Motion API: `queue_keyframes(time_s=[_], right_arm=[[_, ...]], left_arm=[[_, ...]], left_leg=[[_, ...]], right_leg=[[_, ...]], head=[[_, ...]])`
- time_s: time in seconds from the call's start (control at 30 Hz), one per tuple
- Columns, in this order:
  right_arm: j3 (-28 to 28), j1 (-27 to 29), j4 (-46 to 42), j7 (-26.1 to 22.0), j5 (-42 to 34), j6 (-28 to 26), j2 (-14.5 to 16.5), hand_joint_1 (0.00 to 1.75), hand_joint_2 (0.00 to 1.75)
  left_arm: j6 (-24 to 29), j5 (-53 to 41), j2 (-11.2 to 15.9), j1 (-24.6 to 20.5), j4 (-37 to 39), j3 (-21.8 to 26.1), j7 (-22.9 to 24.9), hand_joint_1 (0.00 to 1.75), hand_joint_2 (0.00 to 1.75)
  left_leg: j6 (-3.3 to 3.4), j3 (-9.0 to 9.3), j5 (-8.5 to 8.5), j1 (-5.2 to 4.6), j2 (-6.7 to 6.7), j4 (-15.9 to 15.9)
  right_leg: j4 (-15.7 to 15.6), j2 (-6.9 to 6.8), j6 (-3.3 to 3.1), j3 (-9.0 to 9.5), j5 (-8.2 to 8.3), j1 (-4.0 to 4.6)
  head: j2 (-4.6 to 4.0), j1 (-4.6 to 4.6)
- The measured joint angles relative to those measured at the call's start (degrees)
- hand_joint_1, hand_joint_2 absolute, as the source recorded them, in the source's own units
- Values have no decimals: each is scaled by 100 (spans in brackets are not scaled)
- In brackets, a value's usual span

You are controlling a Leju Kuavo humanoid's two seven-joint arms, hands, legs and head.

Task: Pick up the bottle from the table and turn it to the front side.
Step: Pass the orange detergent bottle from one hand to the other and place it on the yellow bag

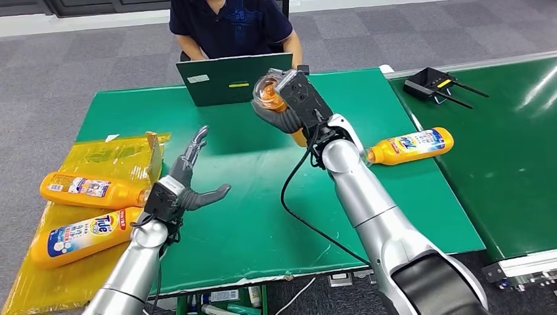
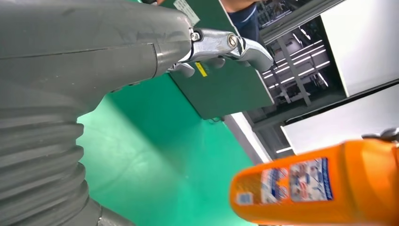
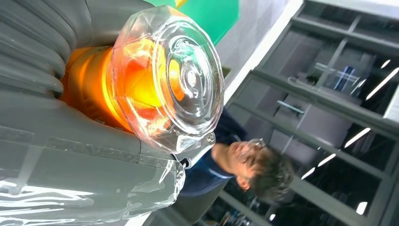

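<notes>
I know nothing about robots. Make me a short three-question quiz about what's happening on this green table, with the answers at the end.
1. True or false: the robot's right hand grips an orange plastic bottle with a clear faceted cap.
2. How many orange bottles lie on the yellow plastic bag? A) none B) two C) four
3. Fill in: the left hand hovers over the green table with fingers apart, holding ____.

Key: 1 true. 2 B: the farther bagged bottle and the nearer bagged bottle. 3 nothing.
</notes>
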Motion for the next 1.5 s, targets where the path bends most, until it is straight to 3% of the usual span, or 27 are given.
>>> queue_keyframes(time_s=[1.5], right_arm=[[228, -285, 678, -239, -259, 2, 477, 175, 175]], left_arm=[[399, 104, -601, -1353, 1962, -229, -1, 0, 175]], left_leg=[[-3, 0, 2, -1, 0, 1]], right_leg=[[2, 0, -1, 0, 1, 0]], head=[[1, 0]])
